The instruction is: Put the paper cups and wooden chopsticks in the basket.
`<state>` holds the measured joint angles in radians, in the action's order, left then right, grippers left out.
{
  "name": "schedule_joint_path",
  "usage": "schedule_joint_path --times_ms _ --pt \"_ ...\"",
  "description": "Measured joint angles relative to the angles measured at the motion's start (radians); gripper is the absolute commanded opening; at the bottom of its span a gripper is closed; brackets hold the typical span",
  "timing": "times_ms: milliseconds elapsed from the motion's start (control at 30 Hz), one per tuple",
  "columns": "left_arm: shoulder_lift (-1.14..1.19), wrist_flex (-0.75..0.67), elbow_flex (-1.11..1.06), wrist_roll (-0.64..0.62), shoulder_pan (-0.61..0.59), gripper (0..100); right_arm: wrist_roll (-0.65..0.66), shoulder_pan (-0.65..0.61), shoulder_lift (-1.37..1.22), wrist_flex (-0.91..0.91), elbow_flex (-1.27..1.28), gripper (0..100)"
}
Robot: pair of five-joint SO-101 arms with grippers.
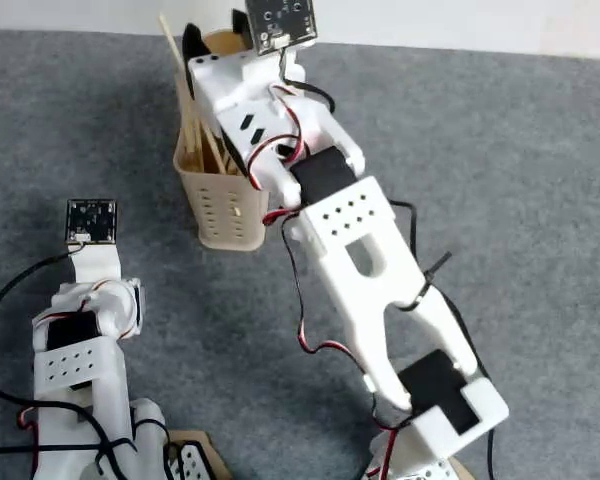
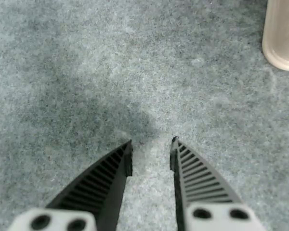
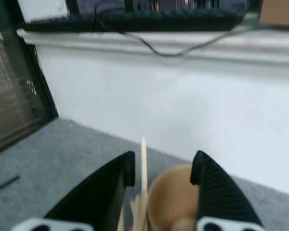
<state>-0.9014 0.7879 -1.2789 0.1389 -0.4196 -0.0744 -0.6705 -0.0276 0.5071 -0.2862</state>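
Grey carpet (image 1: pixel 500 150) covers the table and a white wall (image 1: pixel 430 20) runs along the top edge of the high view. Upper left of centre stands the beige perforated basket (image 1: pixel 225 205), upright with its mouth open upward. Several wooden chopsticks (image 1: pixel 202 140) stand on end inside it. Their long axes are close to upright, leaning toward the upper left of the frame, and one tip sticks out well above the rim. A brown paper cup (image 1: pixel 223 42) sits at the basket's far end, mouth up, just under the right arm's wrist. Whether it is fully inside the basket cannot be told. The right arm stretches from the lower right of the high view up over the basket. The right gripper (image 3: pixel 164 156) hangs above the basket with its claw spread. In the right wrist view one chopstick stands up between the jaws, not pinched, with the cup's rim just below. The left gripper (image 2: pixel 151 149), at lower left, has its claw spread too, over bare carpet and holding nothing, with the basket's base at the upper right corner of the left wrist view.
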Motion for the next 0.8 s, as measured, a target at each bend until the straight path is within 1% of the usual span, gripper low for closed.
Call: schedule_joint_path --times_ms 67,167,267,333,433,533,667,733,800 --pt "0.0 0.0 0.0 0.0 0.0 14 0.026 0.0 0.037 0.11 0.0 19.9" --pt "0.0 0.0 0.0 0.0 0.0 14 0.072 0.015 0.097 0.336 0.0 19.9" --pt "0.0 0.0 0.0 0.0 0.0 14 0.127 0.084 0.127 0.557 0.0 19.9" --pt "0.0 0.0 0.0 0.0 0.0 14 0.173 0.149 0.127 0.631 0.005 20.0" --pt "0.0 0.0 0.0 0.0 0.0 14 0.212 0.229 0.124 0.635 0.083 20.2" --pt "0.0 0.0 0.0 0.0 0.0 14 0.219 0.25 0.075 0.542 0.193 21.5" --pt "0.0 0.0 0.0 0.0 0.0 14 0.219 0.252 -0.035 0.377 0.311 31.7" --pt "0.0 0.0 -0.012 0.0 0.0 14 0.239 0.252 -0.103 0.344 0.331 35.4" --pt "0.0 0.0 -0.012 0.0 0.0 14 0.288 0.252 -0.164 0.33 0.331 36.5"
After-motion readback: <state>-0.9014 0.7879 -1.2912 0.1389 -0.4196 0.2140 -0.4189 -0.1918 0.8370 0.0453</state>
